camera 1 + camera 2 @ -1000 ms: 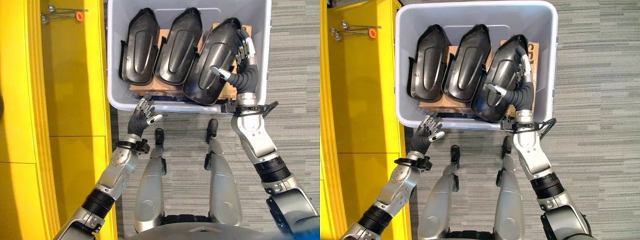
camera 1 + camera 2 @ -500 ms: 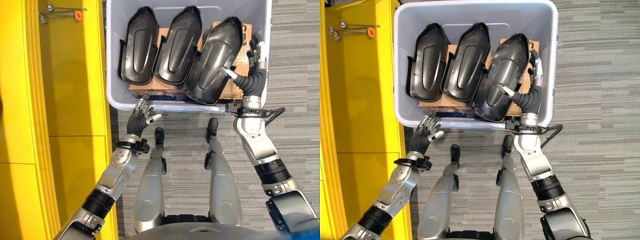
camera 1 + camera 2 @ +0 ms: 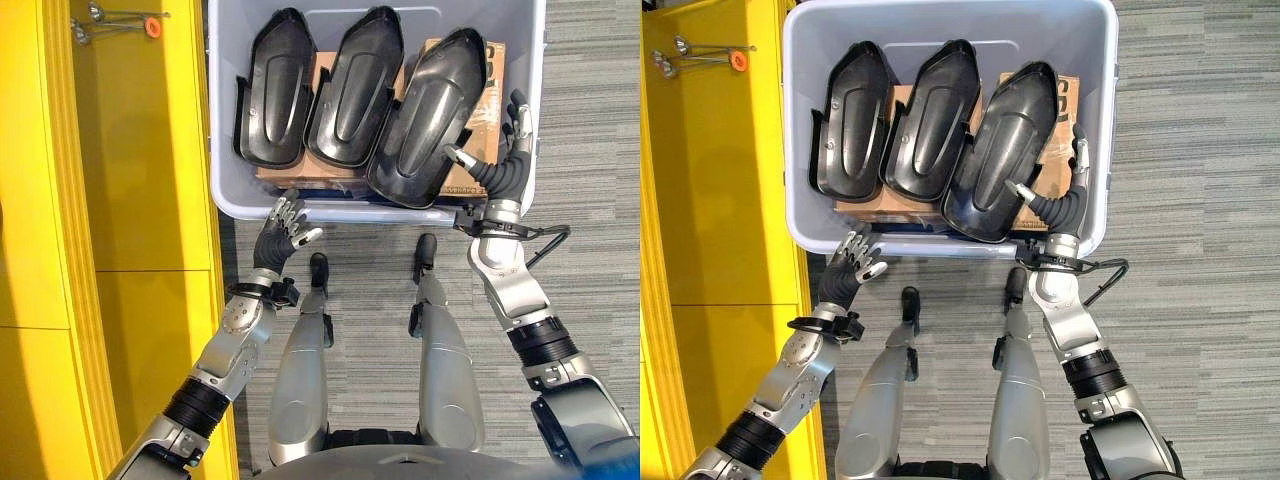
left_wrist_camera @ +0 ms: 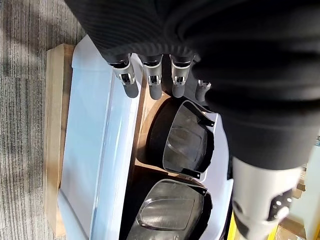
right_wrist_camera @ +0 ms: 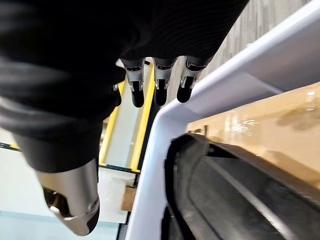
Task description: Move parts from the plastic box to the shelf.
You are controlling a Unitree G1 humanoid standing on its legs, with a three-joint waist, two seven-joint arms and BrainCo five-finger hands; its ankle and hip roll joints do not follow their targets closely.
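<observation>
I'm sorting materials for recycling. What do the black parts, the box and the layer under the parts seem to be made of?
Black parts: likely moulded plastic, semi-gloss, with soft highlights on curved shells. Box: pale grey plastic, smooth with a rounded rim. Layer underneath: looks like brown cardboard, matte.

Grey striped carpet floor (image 3: 590, 120) under the work.
A pale grey plastic box (image 3: 800, 130) stands on a cardboard box, just beside the yellow shelf unit (image 3: 130, 200).
</observation>
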